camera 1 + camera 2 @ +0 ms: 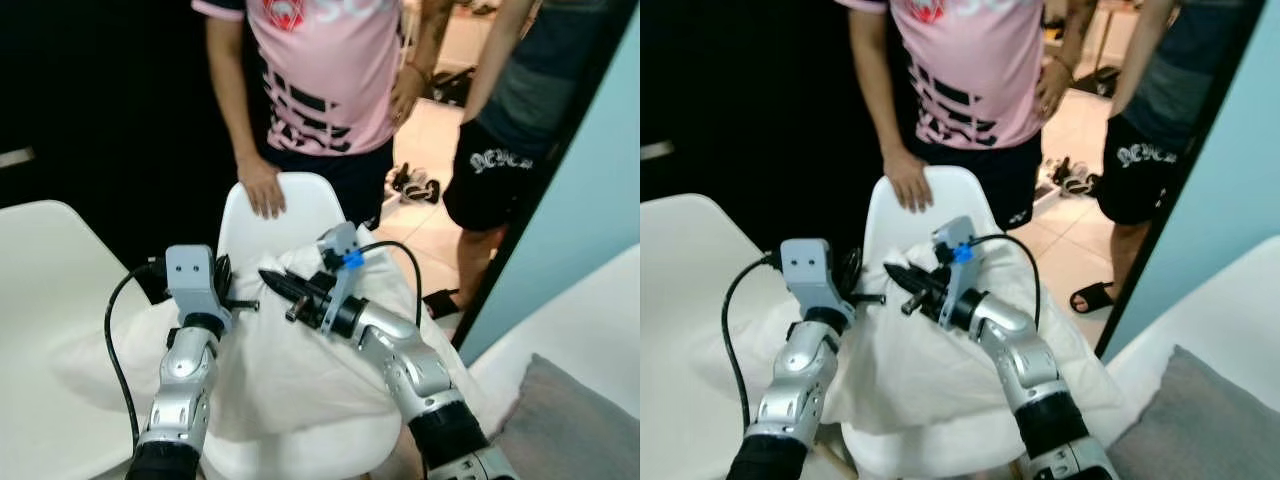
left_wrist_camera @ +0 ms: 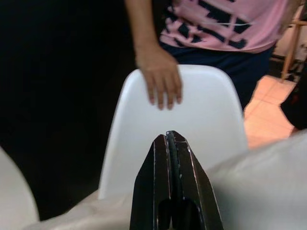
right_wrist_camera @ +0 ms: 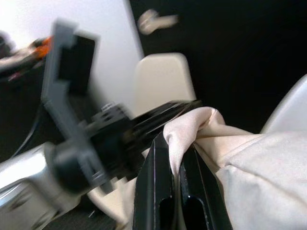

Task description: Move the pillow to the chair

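I see the white pillow draped across the seat of the white chair, spilling over its edges. My right pincer is clamped on a bunched fold of the pillow's fabric, the cloth squeezed between its two black fingers. My left pincer sits with its fingers pressed together and nothing between them, just above the pillow and pointing at the chair's backrest. A person in a pink shirt stands behind the chair, one hand resting on the top of the backrest. A second person stands farther right.
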